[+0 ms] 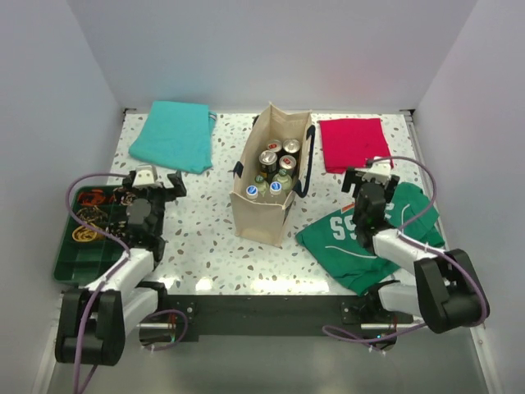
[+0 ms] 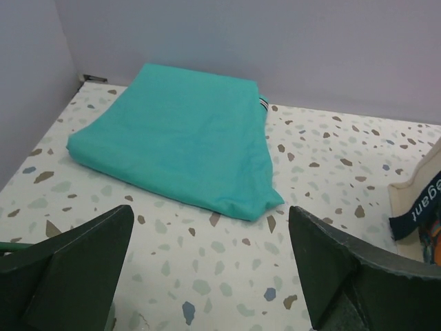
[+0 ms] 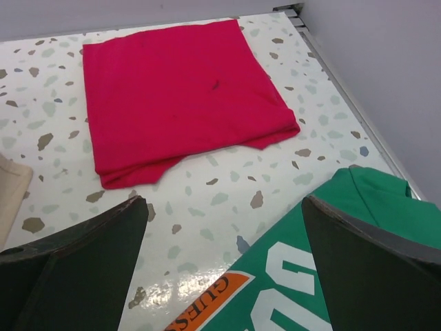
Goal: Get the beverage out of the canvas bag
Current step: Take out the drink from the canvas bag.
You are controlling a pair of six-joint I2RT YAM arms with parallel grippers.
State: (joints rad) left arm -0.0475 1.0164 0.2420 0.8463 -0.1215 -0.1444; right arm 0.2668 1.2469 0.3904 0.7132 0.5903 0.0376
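left gripper [image 1: 154, 182]: jaws spread wide, nothing between them; hovers above the counter [image 1: 205, 234], left of the bag
right gripper [image 1: 369, 172]: jaws also wide apart, holding nothing; over the edge of the green jersey [image 1: 361, 238]
canvas bag [image 1: 262, 215]: stands upright mid-counter between the two arms, mouth open upward, navy handles hanging down the sides
bag axis: rectangular base runs near to far, far end skewed a little right
beverages [image 1: 271, 168]: cans and capped bottles packed together inside the bag, only their tops showing
beverage axis: long axis vertical, lids and caps up
handling: probably rigid, smooth and slippery, with some weight if full; bag is soft and could drag up or tip
grasp: from above, jaws around one top just under the rim; tight neighbours leave little room
far: teal cloth [image 1: 174, 135] back left, red cloth [image 1: 353, 144] back right
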